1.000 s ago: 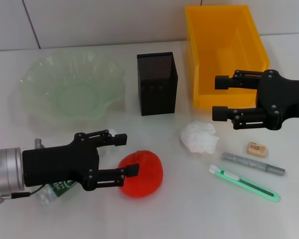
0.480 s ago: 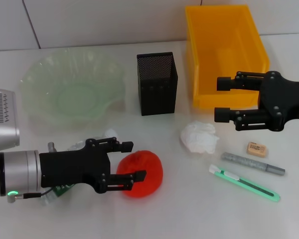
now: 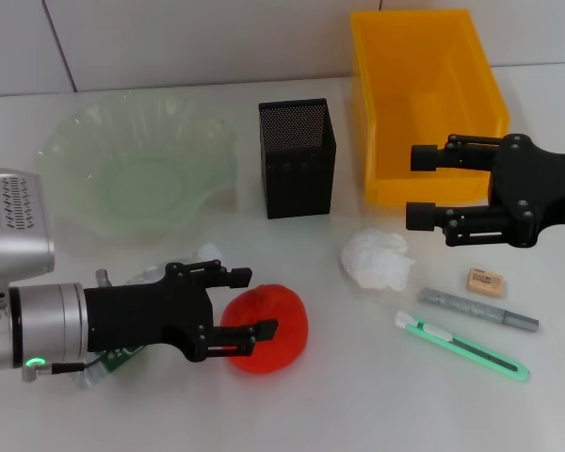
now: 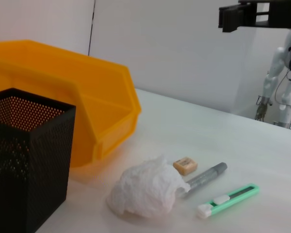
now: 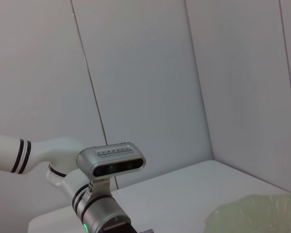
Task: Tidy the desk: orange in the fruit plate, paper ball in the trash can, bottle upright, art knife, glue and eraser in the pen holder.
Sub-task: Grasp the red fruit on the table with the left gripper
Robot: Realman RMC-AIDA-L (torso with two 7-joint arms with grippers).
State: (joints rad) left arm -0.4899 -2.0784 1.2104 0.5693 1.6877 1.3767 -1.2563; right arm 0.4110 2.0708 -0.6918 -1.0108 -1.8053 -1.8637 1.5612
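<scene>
The orange [image 3: 266, 329] lies on the desk [image 3: 358, 395] in front of the green glass fruit plate [image 3: 66, 141]. It looks round, firm and smooth, likely to roll, so it is best taken across its widest middle. The left gripper [image 3: 250, 303] is spread open, its fingers above the orange's left part, not yet around it. Over the last second it has come down and right toward the fruit. The right gripper [image 3: 413, 185] hangs open by the yellow bin [image 3: 480, 94], barely shifted.
</scene>
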